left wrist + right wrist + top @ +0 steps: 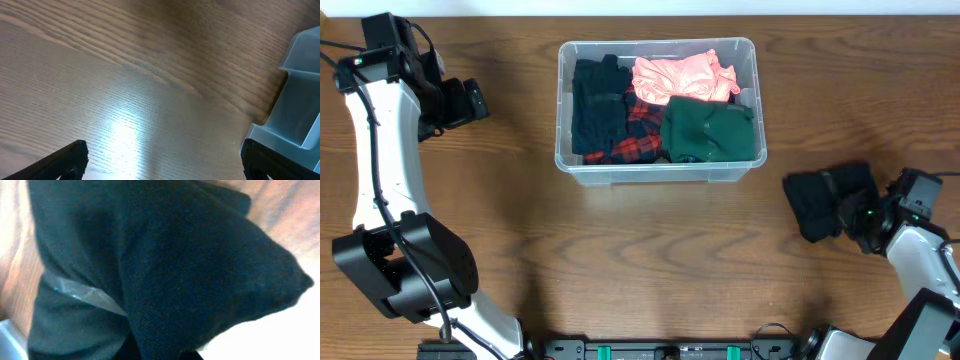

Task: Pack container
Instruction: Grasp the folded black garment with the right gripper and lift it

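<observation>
At four o'clock on the table (pixel 650 270), the right gripper (pixel 858 212) bites into a black folded cloth (pixel 820 205)

Its jaws look pinched together on a bunched fold; the wrist view is filled with dark knit, so the fingers themselves are hidden. Up at ten o'clock the left gripper (pixel 470 100) hangs with its jaws spread wide and nothing between them, bare wood below and a corner of the tub just to its side.

At twelve o'clock stands the clear container (pixel 650 175), already holding a dark garment (pixel 598 110), red plaid fabric (pixel 638 140), a pink garment (pixel 682 78) and a green garment (pixel 712 135).

The tub looks light and stiff, with smooth walls that would likely slip in a pinch; its thick rim seems the surest place to hold. The black cloth is soft and floppy, so I expect it to droop and unfold when lifted. A grip through several layers at the fold should carry it best, and the pile inside should give under it.
</observation>
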Tool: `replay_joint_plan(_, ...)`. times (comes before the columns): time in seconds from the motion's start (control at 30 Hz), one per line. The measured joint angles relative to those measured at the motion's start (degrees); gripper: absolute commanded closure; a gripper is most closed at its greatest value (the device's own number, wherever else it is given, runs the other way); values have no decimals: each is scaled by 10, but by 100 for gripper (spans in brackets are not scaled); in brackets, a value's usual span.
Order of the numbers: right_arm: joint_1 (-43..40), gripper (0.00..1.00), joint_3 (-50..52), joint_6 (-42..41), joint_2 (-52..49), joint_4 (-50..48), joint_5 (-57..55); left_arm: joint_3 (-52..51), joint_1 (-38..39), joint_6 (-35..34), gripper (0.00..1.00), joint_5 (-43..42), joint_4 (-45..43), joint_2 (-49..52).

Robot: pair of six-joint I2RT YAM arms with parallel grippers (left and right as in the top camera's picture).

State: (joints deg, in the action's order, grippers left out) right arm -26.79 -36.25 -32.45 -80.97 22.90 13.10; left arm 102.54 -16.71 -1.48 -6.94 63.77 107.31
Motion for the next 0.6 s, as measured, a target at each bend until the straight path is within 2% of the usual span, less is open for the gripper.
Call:
replay_joint_plan(0.23,0,99,-91,60,19,76,96,0,0,0,2,0,0,0)
replay_joint_plan(0.4,10,99,-183,90,57,64,191,0,0,0,2,0,0,0)
replay_joint_plan(0.6,72,99,-284,102,85,15,278,0,0,0,2,0,0,0)
